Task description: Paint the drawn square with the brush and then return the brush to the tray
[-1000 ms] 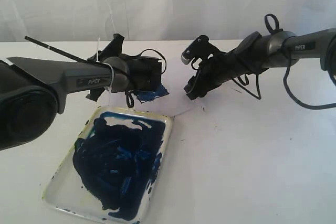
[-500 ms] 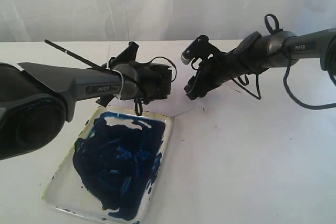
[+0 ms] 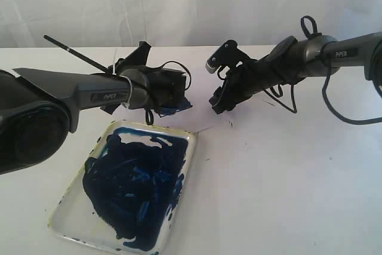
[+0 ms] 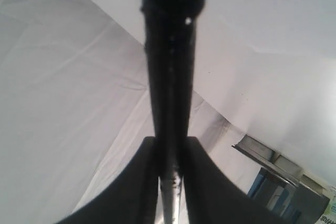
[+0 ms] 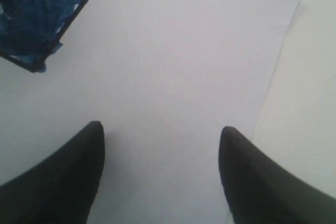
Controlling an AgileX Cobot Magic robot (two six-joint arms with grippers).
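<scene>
My left gripper (image 4: 169,153) is shut on the brush (image 3: 77,57), whose thin black handle sticks up and to the left behind the wrist. The wrist hides the brush tip in the exterior view. Just below that wrist lies the drawn square (image 3: 179,106), smeared blue inside its black outline (image 5: 37,17). The tray (image 3: 67,207), thick with dark blue paint, sits in front of the left arm. My right gripper (image 5: 161,132) hovers open over the white paper sheet (image 5: 184,51), to the right of the square, with nothing between its fingers.
The paper's near corner (image 3: 206,128) lies beside the tray's far right corner. The right arm's cables (image 3: 286,97) loop down toward the white table. A white curtain (image 3: 191,4) closes off the back.
The left gripper, with the brush in it, swung right over the square half a second ago and has come back left, so the blue square shows again. The right arm has not moved.
</scene>
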